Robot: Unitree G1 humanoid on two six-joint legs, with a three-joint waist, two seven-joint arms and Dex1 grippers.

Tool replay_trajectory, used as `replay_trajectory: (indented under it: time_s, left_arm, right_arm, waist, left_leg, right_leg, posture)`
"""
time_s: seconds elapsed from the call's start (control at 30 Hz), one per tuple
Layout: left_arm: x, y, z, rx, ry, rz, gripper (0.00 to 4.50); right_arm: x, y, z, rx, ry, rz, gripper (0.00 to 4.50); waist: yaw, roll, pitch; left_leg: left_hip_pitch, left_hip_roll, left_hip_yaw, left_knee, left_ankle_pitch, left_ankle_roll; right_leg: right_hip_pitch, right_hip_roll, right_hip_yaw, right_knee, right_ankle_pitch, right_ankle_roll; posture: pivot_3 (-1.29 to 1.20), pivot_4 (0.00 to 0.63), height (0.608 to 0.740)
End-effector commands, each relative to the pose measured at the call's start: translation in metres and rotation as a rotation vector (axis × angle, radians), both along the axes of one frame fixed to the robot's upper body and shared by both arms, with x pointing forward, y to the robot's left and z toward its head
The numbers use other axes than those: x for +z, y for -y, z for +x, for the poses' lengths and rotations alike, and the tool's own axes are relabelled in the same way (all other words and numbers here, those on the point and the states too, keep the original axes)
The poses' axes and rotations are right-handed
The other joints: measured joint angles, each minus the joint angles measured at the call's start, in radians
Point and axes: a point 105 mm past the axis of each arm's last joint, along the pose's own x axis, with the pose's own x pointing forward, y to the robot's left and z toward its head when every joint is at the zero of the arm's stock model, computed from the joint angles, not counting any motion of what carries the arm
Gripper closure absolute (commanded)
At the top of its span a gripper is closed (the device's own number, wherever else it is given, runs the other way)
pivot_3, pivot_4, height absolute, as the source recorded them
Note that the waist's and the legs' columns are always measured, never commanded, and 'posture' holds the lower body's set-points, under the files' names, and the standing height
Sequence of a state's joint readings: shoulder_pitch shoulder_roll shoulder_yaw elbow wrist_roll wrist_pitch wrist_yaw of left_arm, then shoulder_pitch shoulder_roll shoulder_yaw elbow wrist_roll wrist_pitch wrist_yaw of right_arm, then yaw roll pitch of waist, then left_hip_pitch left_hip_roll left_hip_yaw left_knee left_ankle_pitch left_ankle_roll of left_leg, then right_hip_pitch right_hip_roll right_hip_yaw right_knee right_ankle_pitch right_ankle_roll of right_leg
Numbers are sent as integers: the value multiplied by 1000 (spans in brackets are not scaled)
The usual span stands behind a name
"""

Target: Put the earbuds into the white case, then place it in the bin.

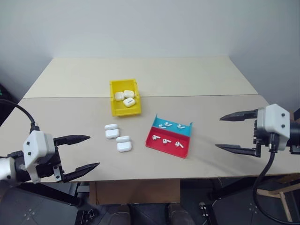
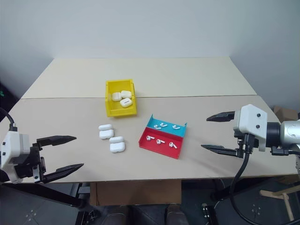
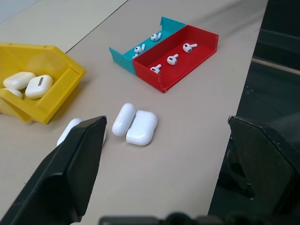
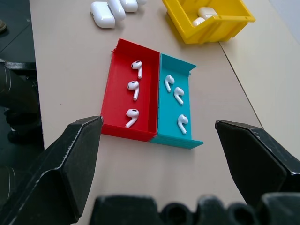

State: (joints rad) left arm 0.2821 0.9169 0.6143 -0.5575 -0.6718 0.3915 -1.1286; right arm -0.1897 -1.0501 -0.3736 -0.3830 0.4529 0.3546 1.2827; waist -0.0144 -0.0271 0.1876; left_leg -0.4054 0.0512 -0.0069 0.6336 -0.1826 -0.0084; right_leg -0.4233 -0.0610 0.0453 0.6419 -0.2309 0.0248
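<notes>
- Both tools were released and carried nothing: the left tool [image 1: 82,159] hung off the near left edge of the tabletop [image 1: 70,115], the right tool [image 1: 236,132] off the near right, each with its fingers spread wide.
- The earbuds [image 4: 133,88] lay loose in the red-and-blue tray [image 1: 161,146], straight ahead of the right tool and well apart from it; three sat in the red half, three in the blue.
- Two open white cases [image 1: 123,143] lay on the tabletop ahead of the left tool, between it and the tray; the yellow bin [image 1: 114,109] stood beyond them, already holding closed cases [image 1: 128,101].
- Likely trouble: each earbud was tiny against the wide fingers, so a pinch could skid it along the tray floor or flick it over the low wall.
- The earbuds lay close together, so reaching for one risked nudging its neighbour.
- The light cases might slide or snap shut if pressed while an earbud went in.
- The right wrist view showed how each earbud's stem pointed, which the head views left too small to read.
- The left wrist view showed the nearer case [image 3: 136,125] with its lid folded back flat, and it caught the bin's sloped front lip.
- The head views alone gave both tools and the whole layout together.
</notes>
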Motion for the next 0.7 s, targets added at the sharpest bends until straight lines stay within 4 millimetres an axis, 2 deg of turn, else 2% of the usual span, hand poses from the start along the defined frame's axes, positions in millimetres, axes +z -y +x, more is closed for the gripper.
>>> replay_trajectory:
  time_s: [0.03, 0.37, 0.57, 0.7]
  left_arm:
    - [7, 2, -4, -24, 16, 17, 0]
    - [4, 6, 2, 14, 35, 31, 0]
    - [10, 17, 8, 48, 48, 5, 0]
    - [11, 26, 3, 116, 54, -5, 0]
  right_arm:
    - [10, -3, -4, 21, 50, -18, 41]
    - [9, -3, -4, -5, 36, -22, 41]
    - [13, 1, -2, -40, 33, -28, 41]
    - [19, 5, 0, -104, 14, -36, 41]
  waist:
    - [0, 0, 0]
    - [0, 0, 0]
    - [0, 0, 0]
    - [-3, 0, 0]
  left_leg:
    - [0, 0, 0, 0, 0, 0]
    - [0, 0, 0, 0, 0, 0]
    - [0, 0, 0, 0, 0, 0]
    - [0, 0, 1, 0, 0, 0]
  right_leg:
    - [0, 0, 0, 0, 0, 0]
    - [0, 0, 0, 0, 0, 0]
    - [0, 0, 0, 0, 0, 0]
    - [0, 0, 1, 0, 0, 0]
  posture:
    - [0, 150, 740]
    - [0, 150, 740]
    - [0, 150, 740]
    - [0, 150, 740]
